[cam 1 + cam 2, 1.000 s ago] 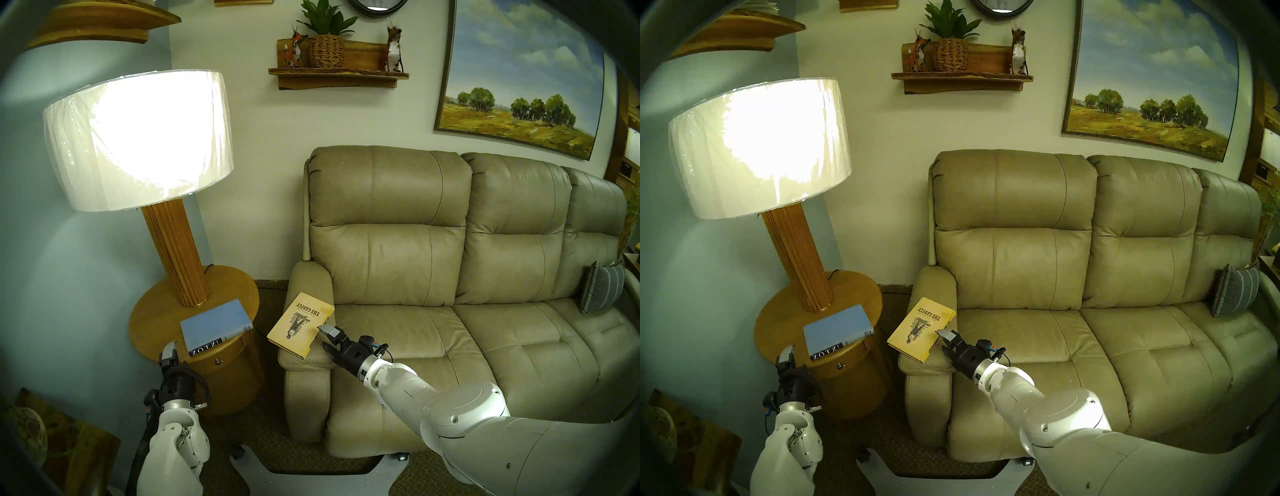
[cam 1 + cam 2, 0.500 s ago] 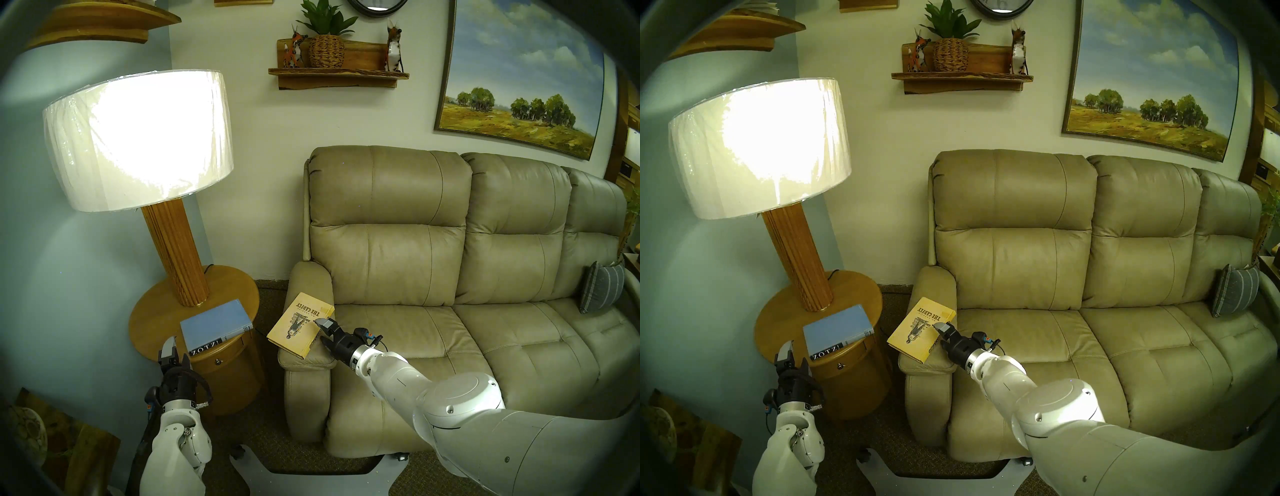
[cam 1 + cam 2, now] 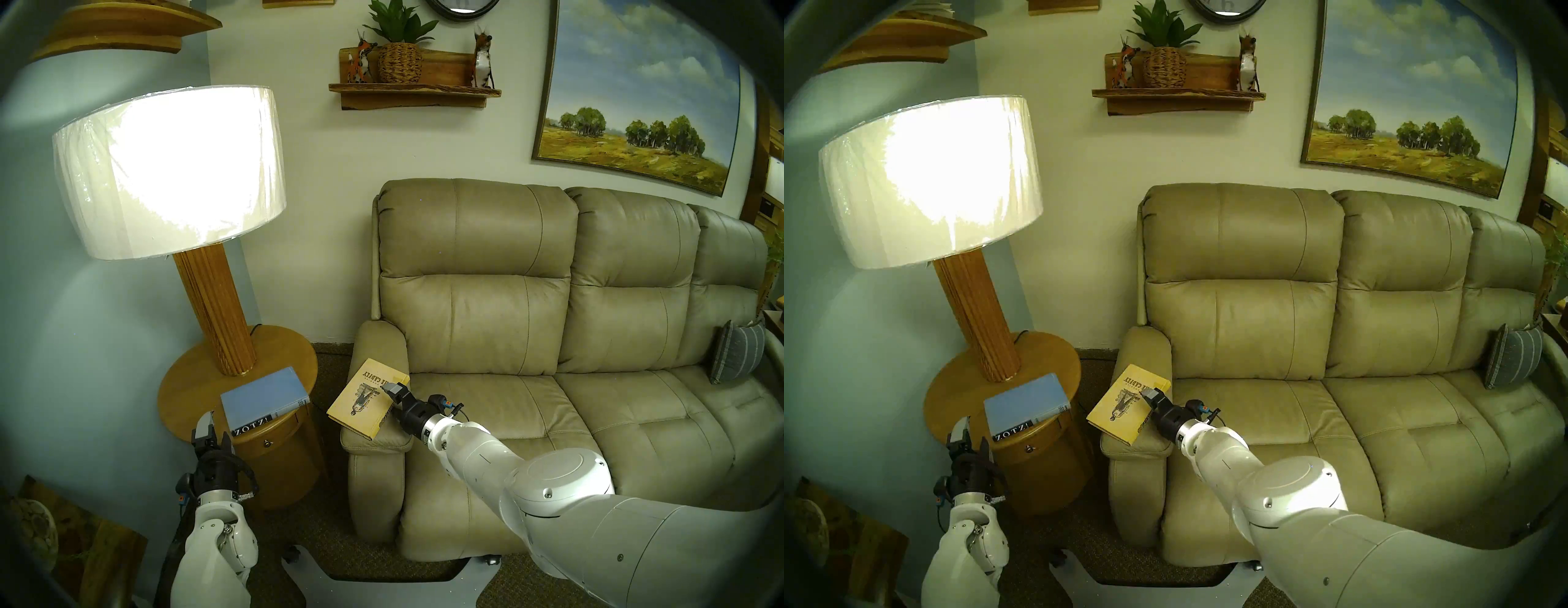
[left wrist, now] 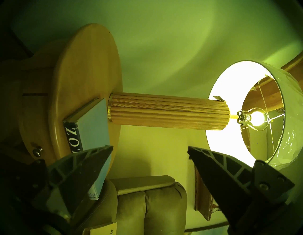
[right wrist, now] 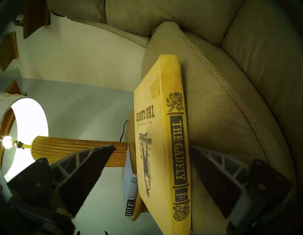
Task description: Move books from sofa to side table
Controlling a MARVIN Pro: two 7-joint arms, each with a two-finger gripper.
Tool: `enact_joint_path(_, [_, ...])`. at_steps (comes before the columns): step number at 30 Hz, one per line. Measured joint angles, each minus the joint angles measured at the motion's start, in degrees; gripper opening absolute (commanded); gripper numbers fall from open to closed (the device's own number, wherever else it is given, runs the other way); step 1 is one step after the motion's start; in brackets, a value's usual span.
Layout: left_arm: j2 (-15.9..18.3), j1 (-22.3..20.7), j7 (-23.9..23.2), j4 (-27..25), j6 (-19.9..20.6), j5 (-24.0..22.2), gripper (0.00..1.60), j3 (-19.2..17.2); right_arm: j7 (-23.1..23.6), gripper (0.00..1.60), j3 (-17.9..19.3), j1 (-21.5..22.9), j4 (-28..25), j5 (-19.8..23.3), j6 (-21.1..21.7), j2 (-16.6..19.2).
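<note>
Fingers of the right hand (image 5: 152, 165) stand spread, one on each side of the yellow book (image 5: 157, 147): one finger over its cover, the other down by the sofa arm (image 5: 221, 114) beneath its spine. Whether either finger touches the book cannot be told. This book lies flat on the padded arm of the sofa (image 3: 551, 339), one corner jutting past the arm toward the counter (image 3: 191, 382); its spine reads "THE GADFLY".

The left hand (image 4: 150, 157) is also spread and holds nothing, hanging just in front of the round wooden counter, near the edge where the blue book (image 3: 263, 395) lies. That book rests flat on the counter top, its black "ZOTZ!" spine toward the robot and overhanging the rim above one small drawer knob (image 3: 266, 443).

Two books in all: one on the counter, one on the sofa arm. One lit lamp (image 3: 169, 170) stands on the counter behind the blue book. The sofa has three seats, with one striped cushion (image 3: 736, 356) at its far end.
</note>
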Motion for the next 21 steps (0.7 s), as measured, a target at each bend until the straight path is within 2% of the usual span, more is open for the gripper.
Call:
enact_joint_path(9, [-0.1, -0.2, -0.1, 0.2, 0.4, 0.0, 1.60, -0.2, -1.9, 1.60, 1.4, 0.2, 0.6, 0.7, -1.4, -0.4])
enact_joint_path(11, [-0.1, -0.2, -0.1, 0.3, 0.4, 0.0, 1.60, -0.2, -2.0, 1.32, 1.7, 0.2, 0.6, 0.9, -1.7, -0.5])
enact_joint_path(12, [-0.1, -0.2, -0.1, 0.3, 0.4, 0.0, 1.60, -0.2, -2.2, 1.32, 1.9, 0.1, 0.7, 1.0, -1.9, -0.6])
enact_joint_path(13, [-0.1, -0.2, -0.1, 0.3, 0.5, 0.0, 1.60, -0.3, -2.3, 0.68, 1.9, 0.1, 0.7, 1.1, -2.1, -0.6])
enact_joint_path(14, [-0.1, -0.3, -0.1, 0.3, 0.5, 0.0, 1.60, -0.3, -2.6, 0.58, 2.1, 0.1, 0.8, 1.2, -2.3, -0.7])
enact_joint_path(15, [-0.1, -0.3, -0.1, 0.3, 0.5, 0.0, 1.60, -0.3, -2.7, 0.58, 2.1, 0.0, 0.8, 1.2, -2.3, -0.7])
enact_joint_path(16, [-0.1, -0.3, -0.1, 0.3, 0.5, 0.0, 1.60, -0.3, -2.9, 0.40, 2.2, 0.0, 0.9, 1.2, -2.4, -0.7])
enact_joint_path(17, [-0.1, -0.3, -0.1, 0.4, 0.6, 0.0, 1.60, -0.3, -3.2, 0.00, 2.2, -0.1, 1.0, 1.2, -2.6, -0.7])
enact_joint_path(21, [-0.2, -0.3, -0.1, 0.4, 0.7, 0.0, 1.60, -0.4, -3.6, 0.00, 2.2, -0.2, 1.3, 1.2, -2.8, -0.8])
